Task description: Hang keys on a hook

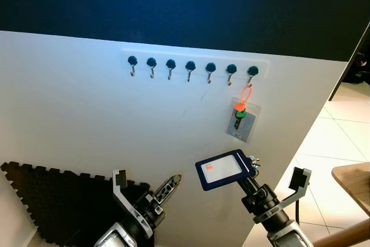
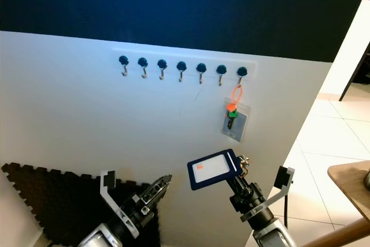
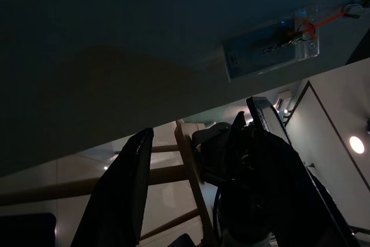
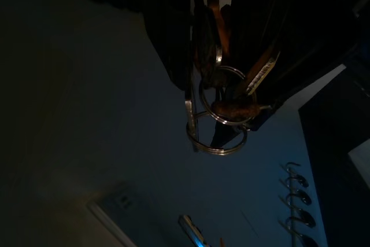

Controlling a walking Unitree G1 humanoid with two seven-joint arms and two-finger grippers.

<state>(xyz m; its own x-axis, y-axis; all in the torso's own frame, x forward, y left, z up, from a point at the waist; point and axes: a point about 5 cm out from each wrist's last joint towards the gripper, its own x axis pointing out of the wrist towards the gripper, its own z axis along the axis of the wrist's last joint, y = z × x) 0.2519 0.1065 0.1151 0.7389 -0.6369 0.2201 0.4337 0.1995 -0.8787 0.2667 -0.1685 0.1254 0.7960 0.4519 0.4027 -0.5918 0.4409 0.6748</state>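
I stand facing a white wall (image 1: 87, 114) with a dark band above it. A row of hooks (image 1: 190, 69) runs along a white strip, seven dark knobs each with a small metal hook below. On the rightmost hook (image 1: 252, 75) an orange loop (image 1: 246, 93) hangs, carrying a clear pouch (image 1: 243, 121) with a green-tagged key in front of it, flat against the wall.

My right gripper (image 1: 250, 173) is raised low in front of the wall, below that pouch. Its fingers are closed on the keys (image 4: 222, 105): in the right wrist view several metal rings and key blades bunch together between the dark fingers. A dark blue badge holder (image 1: 225, 169) with a white card and a small orange mark stands up from the bunch, tilted, its face toward me. It is well below the hooks and not touching any of them.

My left gripper (image 1: 147, 192) is lower left, near the wall, with its fingers (image 3: 118, 192) spread apart and holding nothing. Behind it a black foam mat (image 1: 52, 195) leans at the wall's foot. To the right are pale floor tiles (image 1: 335, 143) and the corner of a wooden table (image 1: 354, 182).
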